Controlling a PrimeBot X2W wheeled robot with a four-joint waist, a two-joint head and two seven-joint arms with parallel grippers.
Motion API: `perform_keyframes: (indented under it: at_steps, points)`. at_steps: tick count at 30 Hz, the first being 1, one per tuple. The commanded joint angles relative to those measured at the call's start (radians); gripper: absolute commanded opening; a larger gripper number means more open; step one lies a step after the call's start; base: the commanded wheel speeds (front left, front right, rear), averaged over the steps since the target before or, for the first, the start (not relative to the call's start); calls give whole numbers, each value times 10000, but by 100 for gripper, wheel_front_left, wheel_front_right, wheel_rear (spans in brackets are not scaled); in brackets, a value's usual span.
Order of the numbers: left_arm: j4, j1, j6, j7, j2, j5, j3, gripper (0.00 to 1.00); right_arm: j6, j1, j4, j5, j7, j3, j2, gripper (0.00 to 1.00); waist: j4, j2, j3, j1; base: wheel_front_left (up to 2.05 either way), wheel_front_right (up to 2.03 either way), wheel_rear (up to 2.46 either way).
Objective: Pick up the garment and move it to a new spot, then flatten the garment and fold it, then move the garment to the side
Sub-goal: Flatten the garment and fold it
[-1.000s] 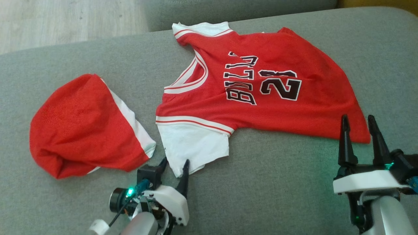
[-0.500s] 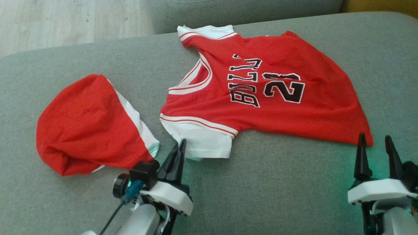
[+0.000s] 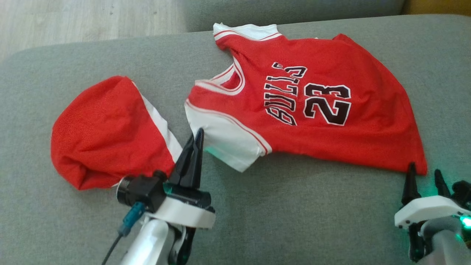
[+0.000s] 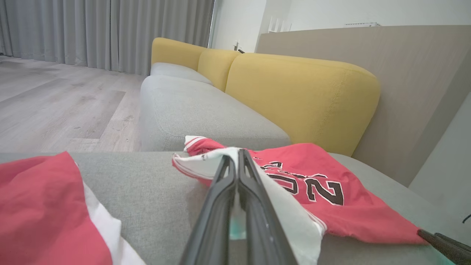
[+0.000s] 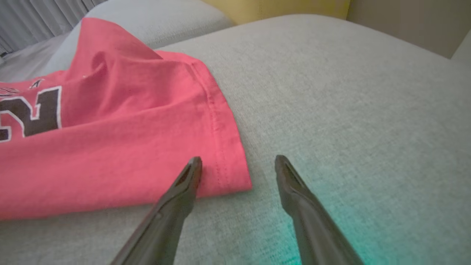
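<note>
A grey sofa seat (image 3: 294, 206) with a yellow backrest (image 4: 294, 95) serves as the workbench. A red number 23 jersey (image 3: 368, 129) lies spread across it, print upward. The left gripper (image 3: 197, 133) is pinched tight on the jersey's white sleeve (image 3: 228, 141), which rides up off the cushion. The right gripper (image 3: 424, 170) waits with fingers apart at the hem corner (image 5: 235, 176), gripping nothing. This looks like the pick-up stage. The next move calls for the right fingers to close over that corner so both arms lift together. A second red bundle (image 3: 103, 136) crowds the left side and the wood floor (image 3: 73, 22) lies beyond the far edge. Bare cushion is in front and to the right.
</note>
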Motion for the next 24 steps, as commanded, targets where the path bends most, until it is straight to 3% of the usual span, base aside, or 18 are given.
perform_keyframes:
  at_steps: [1, 9, 10, 11, 12, 16, 20, 24]
  points:
    - [-331, -56, -58, -120, 2, 110, 319, 0, -7, -394, -35, -131, -51, 151, -68, 100, 23, -1, -8, -1, 0, 0, 0]
    - [-332, 104, -124, -121, -4, 253, 215, 0, -7, -1013, 1460, -331, -235, 321, -68, 100, -32, -1, -30, -1, 0, 0, 0]
    - [-323, 102, -126, -121, -5, 272, 200, 0, -7, -1076, 1597, -314, -265, 378, -68, 95, -49, -1, -34, -1, 0, 0, 0]
    - [-313, 93, -120, -121, -5, 288, 195, 0, -7, -1141, 1714, -299, -298, 428, -68, 38, -71, -1, -29, -1, 0, 0, 0]
    - [-297, 82, -109, -121, -5, 292, 201, 0, -7, -1210, 1808, -263, -339, 508, -68, 0, -94, -1, -27, -1, 0, 0, 0]
    - [-206, 49, -61, -121, -5, 157, 365, 0, -7, -1450, 1759, 9, -518, 777, -68, 0, -230, -1, -123, -1, 0, 0, 0]
    - [-97, -242, -218, -121, -6, 158, 525, 0, -7, -1630, 783, 74, -596, 437, -68, 0, -349, -1, -308, -1, 0, 0, 0]
    - [-102, -1162, -543, -121, 180, -54, 754, 0, -7, -1913, -866, 713, -603, 1528, -68, 0, -480, -1, -546, -1, 0, 0, 0]
